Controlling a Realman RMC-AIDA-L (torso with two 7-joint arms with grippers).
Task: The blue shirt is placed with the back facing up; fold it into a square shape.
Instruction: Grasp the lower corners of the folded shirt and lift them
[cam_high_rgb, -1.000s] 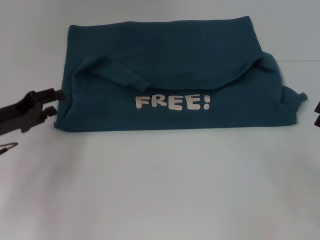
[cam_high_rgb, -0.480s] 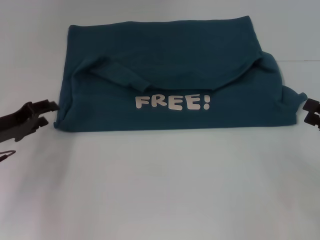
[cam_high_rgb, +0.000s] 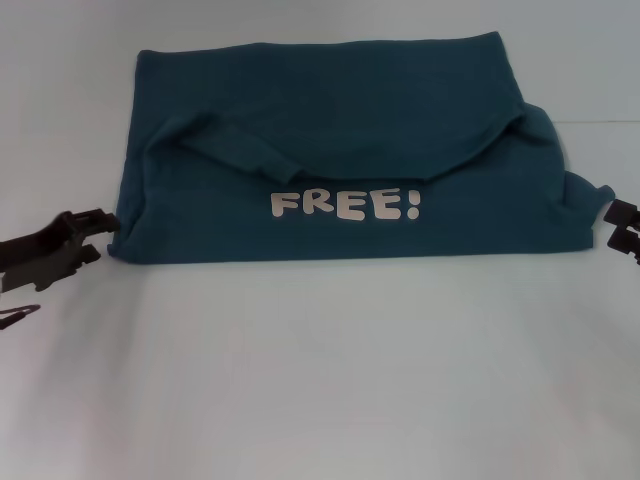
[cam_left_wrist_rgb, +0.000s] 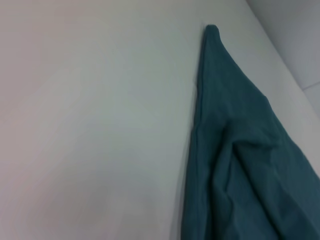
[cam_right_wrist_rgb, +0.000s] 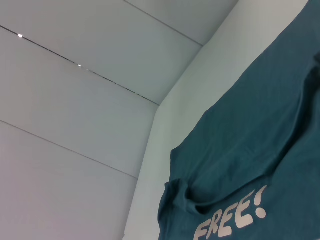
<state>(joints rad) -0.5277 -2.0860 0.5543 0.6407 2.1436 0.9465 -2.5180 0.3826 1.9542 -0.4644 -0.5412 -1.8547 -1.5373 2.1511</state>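
The blue shirt (cam_high_rgb: 330, 130) lies across the far half of the white table (cam_high_rgb: 320, 370), folded into a wide band. Its upper layer and a sleeve are turned down over the white "FREE!" lettering (cam_high_rgb: 345, 206). My left gripper (cam_high_rgb: 100, 236) is open beside the shirt's near left corner, its fingertips almost touching the cloth. My right gripper (cam_high_rgb: 622, 226) is open at the right edge of the head view, close to the shirt's right sleeve tip. The left wrist view shows a shirt edge (cam_left_wrist_rgb: 240, 150). The right wrist view shows the shirt (cam_right_wrist_rgb: 260, 150) and its lettering (cam_right_wrist_rgb: 232, 220).
A thin wire-like piece (cam_high_rgb: 15, 315) shows below my left arm at the table's left side. A pale panelled wall (cam_right_wrist_rgb: 75, 100) rises behind the table. The bare tabletop spreads in front of the shirt.
My left gripper has dropped toward the near side, from the shirt's left edge to its near left corner. The right gripper has come a little further into view toward the sleeve.
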